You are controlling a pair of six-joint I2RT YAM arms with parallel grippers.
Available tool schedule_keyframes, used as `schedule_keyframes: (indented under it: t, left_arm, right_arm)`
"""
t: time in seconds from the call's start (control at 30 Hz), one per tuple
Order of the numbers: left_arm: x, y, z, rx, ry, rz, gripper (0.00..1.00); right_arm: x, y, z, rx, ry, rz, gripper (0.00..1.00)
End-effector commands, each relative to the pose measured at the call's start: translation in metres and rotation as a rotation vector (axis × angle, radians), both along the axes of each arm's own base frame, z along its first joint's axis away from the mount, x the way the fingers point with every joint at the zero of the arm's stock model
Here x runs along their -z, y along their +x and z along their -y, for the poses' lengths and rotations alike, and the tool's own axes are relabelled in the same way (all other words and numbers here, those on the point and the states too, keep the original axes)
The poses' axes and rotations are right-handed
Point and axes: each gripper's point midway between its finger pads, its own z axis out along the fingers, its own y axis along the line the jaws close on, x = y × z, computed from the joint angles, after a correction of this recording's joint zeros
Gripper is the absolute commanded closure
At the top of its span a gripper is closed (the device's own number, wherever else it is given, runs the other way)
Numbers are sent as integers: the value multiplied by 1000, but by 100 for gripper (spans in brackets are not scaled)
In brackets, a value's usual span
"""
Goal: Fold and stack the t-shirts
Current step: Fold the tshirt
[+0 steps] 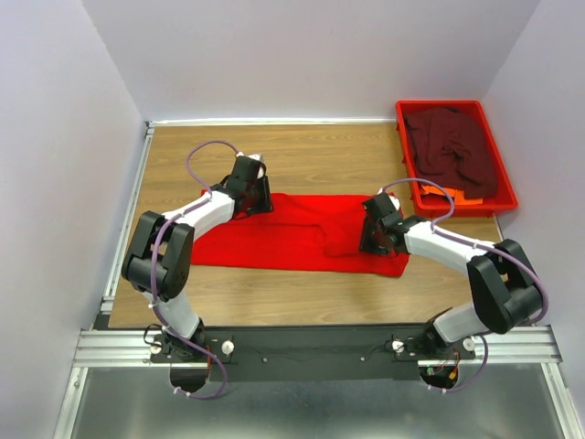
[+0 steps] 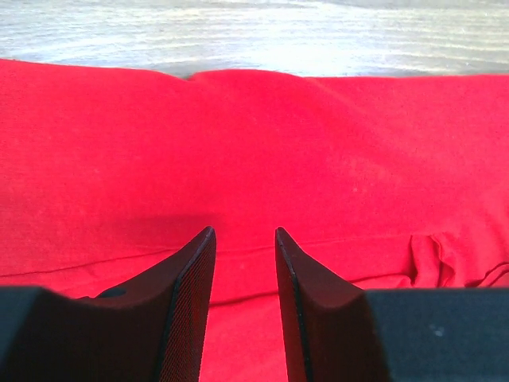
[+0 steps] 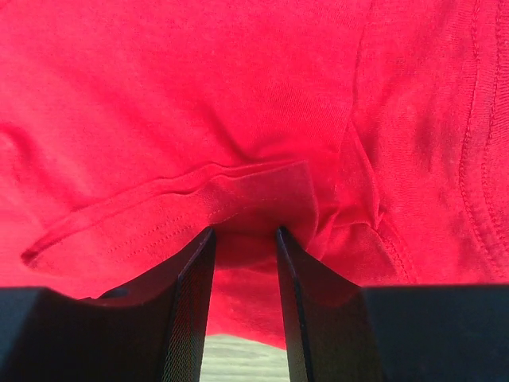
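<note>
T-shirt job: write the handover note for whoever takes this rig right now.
Left hand: open, low over the left part of the red t-shirt, with nothing between its fingers.
Right hand: open, with its tips at a doubled-over hem near the shirt's right end.
Red t-shirt: lies on the table as a long flat band between the arms. It looks partly folded.
Maroon t-shirt: crumpled in the red tray at the far right corner, not folded.
Left to do: finish folding the red one, fold the maroon one, then stack them.
</note>
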Motion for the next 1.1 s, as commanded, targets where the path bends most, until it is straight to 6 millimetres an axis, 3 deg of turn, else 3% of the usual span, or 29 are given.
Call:
schedule_keyframes:
  t: [0.0, 0.17, 0.37, 0.4, 0.43, 0.63, 0.77, 0.87, 0.9, 1.07]
  left_arm:
    - [-13, 10, -12, -51, -11, 41, 56]
    - [-6, 11, -39, -121, 72, 29, 56]
    - [16, 6, -76, -246, 115, -28, 56]
    - [17, 6, -79, -269, 103, -37, 56]
    - [19, 4, -80, -274, 103, -45, 56]
    - [11, 0, -83, -293, 95, -26, 57]
    - [3, 3, -85, -291, 108, -8, 57]
    - [-3, 5, -88, -281, 130, 8, 57]
    - [-3, 4, -90, -284, 145, 9, 57]
    - [2, -8, -91, -264, 179, -9, 57]
  right_arm:
    - [11, 0, -7, 3, 29, -8, 56]
    - [14, 6, -9, 1, 22, -5, 55]
    - [18, 40, -17, -10, -25, 16, 53]
    - [7, 61, -21, -7, -15, 54, 53]
    - [17, 67, -20, -2, -30, 30, 53]
    - [20, 145, -25, 17, 2, 58, 52]
    - [38, 192, -34, -5, 8, 64, 49]
    - [40, 215, -35, -16, 4, 88, 47]
    - [50, 215, -33, -18, -8, 71, 45]
    - [56, 236, -38, -82, -21, 94, 40]
